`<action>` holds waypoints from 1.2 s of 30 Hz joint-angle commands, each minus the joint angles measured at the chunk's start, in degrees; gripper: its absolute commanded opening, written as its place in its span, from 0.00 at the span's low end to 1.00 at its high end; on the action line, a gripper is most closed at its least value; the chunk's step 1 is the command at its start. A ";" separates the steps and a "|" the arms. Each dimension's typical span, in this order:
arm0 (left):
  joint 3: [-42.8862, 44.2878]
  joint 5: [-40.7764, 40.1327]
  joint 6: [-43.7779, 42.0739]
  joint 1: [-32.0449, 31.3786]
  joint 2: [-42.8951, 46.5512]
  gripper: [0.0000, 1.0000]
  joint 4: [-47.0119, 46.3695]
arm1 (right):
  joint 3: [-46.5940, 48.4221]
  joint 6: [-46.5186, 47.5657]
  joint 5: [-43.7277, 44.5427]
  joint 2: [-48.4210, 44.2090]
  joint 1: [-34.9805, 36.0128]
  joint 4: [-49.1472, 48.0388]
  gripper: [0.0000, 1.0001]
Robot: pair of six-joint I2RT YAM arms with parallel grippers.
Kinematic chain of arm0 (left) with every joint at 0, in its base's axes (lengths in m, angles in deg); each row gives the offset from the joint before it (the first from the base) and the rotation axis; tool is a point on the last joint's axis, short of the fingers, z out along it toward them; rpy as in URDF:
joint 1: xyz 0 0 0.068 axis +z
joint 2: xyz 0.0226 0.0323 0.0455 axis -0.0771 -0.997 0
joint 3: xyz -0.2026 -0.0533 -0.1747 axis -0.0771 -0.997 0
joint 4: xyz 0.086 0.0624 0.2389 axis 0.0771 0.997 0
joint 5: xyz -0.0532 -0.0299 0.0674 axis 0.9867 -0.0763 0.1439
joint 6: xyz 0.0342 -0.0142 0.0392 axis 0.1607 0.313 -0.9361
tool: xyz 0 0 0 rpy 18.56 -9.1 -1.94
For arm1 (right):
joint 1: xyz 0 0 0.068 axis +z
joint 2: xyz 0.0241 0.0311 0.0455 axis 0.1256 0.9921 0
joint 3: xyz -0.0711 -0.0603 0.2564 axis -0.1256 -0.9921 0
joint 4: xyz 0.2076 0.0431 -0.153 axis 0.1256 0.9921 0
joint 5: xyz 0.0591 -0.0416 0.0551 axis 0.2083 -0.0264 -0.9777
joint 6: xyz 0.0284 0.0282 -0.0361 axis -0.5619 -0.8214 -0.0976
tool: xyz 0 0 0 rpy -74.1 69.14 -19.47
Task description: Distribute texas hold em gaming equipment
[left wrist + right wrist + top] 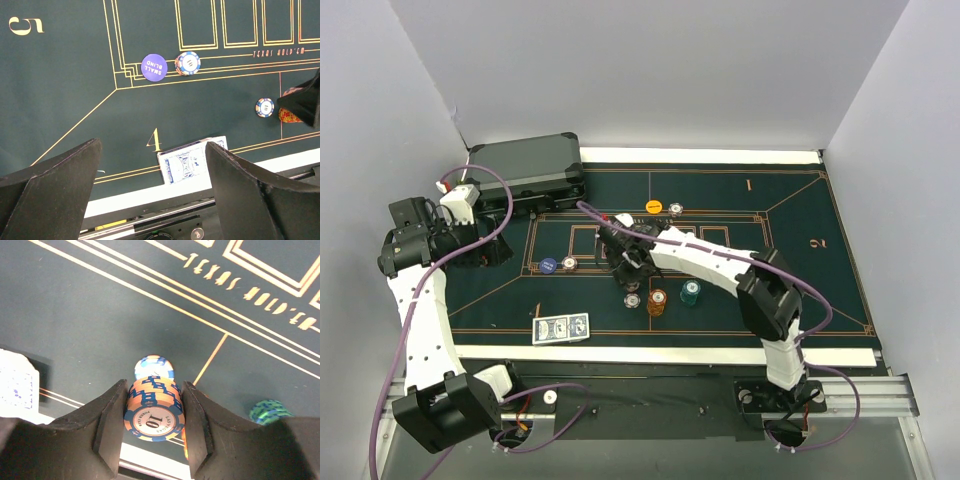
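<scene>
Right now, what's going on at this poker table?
The right gripper is shut on a stack of orange-and-blue chips over the middle of the green mat. A teal stack and an orange stack stand nearby. The left gripper hangs open and empty over the mat's left side. Blue-backed cards lie at the near edge, and a dark case sits at the far left corner.
</scene>
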 commanded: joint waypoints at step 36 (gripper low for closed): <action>1.62 1.95 -1.79 0.79 0.07 0.96 0.49 | -39.13 -7.06 7.39 -25.08 -39.66 -8.64 0.27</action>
